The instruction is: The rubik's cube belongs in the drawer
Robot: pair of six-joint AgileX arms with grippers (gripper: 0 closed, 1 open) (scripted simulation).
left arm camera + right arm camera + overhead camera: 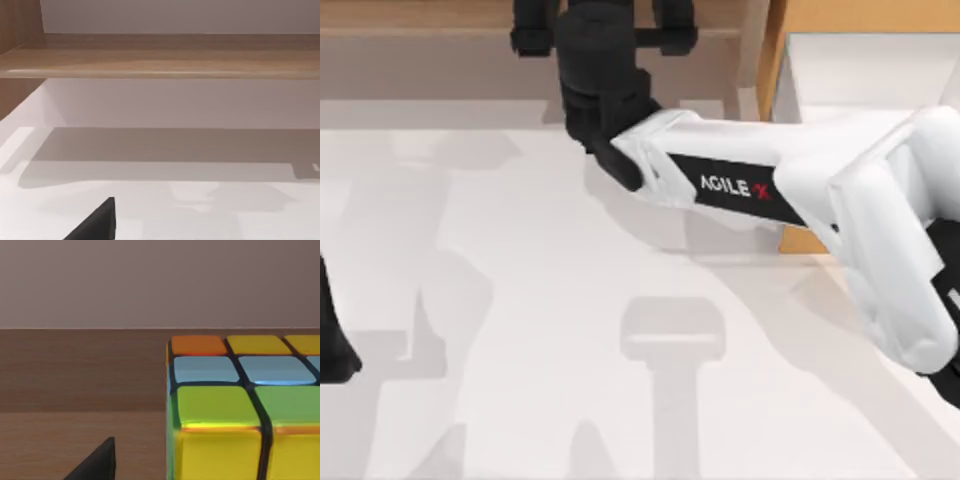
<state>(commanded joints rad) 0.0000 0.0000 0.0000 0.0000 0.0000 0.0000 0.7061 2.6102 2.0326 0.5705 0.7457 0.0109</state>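
**Right wrist view: cube close against the camera, over wood**

Right wrist view has the rubik's cube (pixel 235 405) very near the lens, showing an orange and yellow row, a pale blue row, a green row and yellow squares below, all split by dark grid lines. A brown wooden surface (pixel 80 390) lies behind and beside it. One dark fingertip (pixel 97 462) of the right gripper pokes in at the edge, apart from the cube; whether the jaws pinch the cube or stand spread cannot be told.

From the top view, the right gripper (pixel 605 35) reaches to the far edge of the table (pixel 520 330), at the wooden shelf. The right arm's body hides the cube there.

At the table's left edge, the left arm (pixel 332 340) is parked.
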